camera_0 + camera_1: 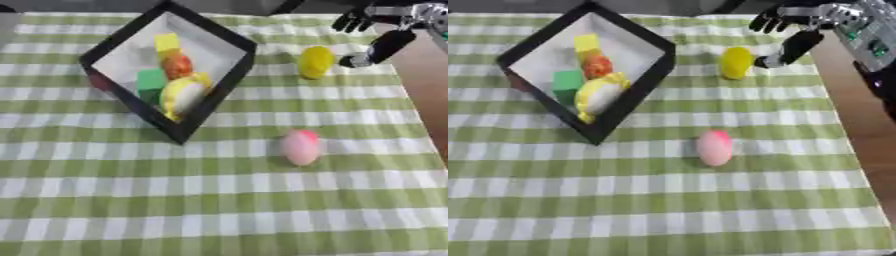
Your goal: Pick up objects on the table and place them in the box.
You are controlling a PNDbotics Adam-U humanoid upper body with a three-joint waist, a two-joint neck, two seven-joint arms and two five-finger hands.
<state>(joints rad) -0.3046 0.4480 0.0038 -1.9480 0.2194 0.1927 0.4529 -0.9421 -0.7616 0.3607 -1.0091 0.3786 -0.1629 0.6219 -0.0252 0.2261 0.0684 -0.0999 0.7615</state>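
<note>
A black-walled box (229,86) with a white floor sits at the upper left, holding a yellow block, an orange-red ball, a green block and a yellow-and-white piece. A yellow round object (315,62) lies on the cloth to the right of the box. A pink egg-shaped object (301,147) lies nearer the front, in the middle. My right hand (798,30) comes in from the upper right corner, open, with its thumb hanging down just right of the yellow object and its fingers above it, not touching. My left hand is out of sight.
A green-and-white checked cloth (219,200) covers the table. Its right edge (418,120) gives way to a brown surface. The arm's silver forearm (866,35) fills the upper right corner.
</note>
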